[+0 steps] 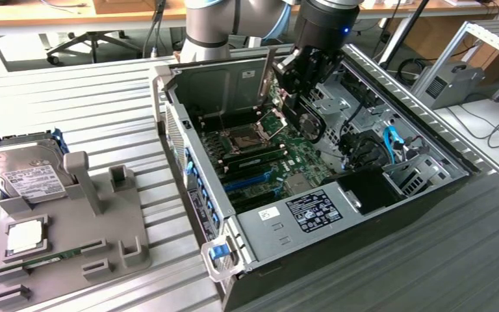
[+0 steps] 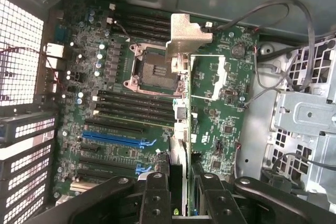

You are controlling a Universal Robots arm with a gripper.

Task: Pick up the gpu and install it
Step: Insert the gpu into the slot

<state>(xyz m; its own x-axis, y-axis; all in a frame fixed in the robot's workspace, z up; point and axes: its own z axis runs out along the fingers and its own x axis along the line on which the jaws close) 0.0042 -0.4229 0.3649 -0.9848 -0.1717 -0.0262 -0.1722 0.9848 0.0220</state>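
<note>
Gripper (image 1: 297,91) (image 2: 184,179) is clamping the gpu (image 1: 307,125) (image 2: 182,121) w/ jaws roughly a third apart. The black jointed fingers (image 2: 157,192) are pressing on either flat side of the thin card. The gpu is hanging on edge inside the open case (image 1: 319,221), over the motherboard (image 2: 121,124) and near the square CPU socket (image 2: 152,69); can't tell if it's touching a slot.

In the exterior view the card's round black fan is facing out. In the wrist view the card is showing edge-on, w/ its bent silver metal bracket (image 2: 186,35) at the far end.

The motherboard is showing as a green board w/ long dark slots and one blue slot (image 2: 113,140). The case is sitting on a ribbed metal table (image 1: 76,97). To the exterior view's left, a grey moulded tray (image 1: 102,240) is holding a silver hard drive (image 1: 24,175) w/ a white label.
</note>
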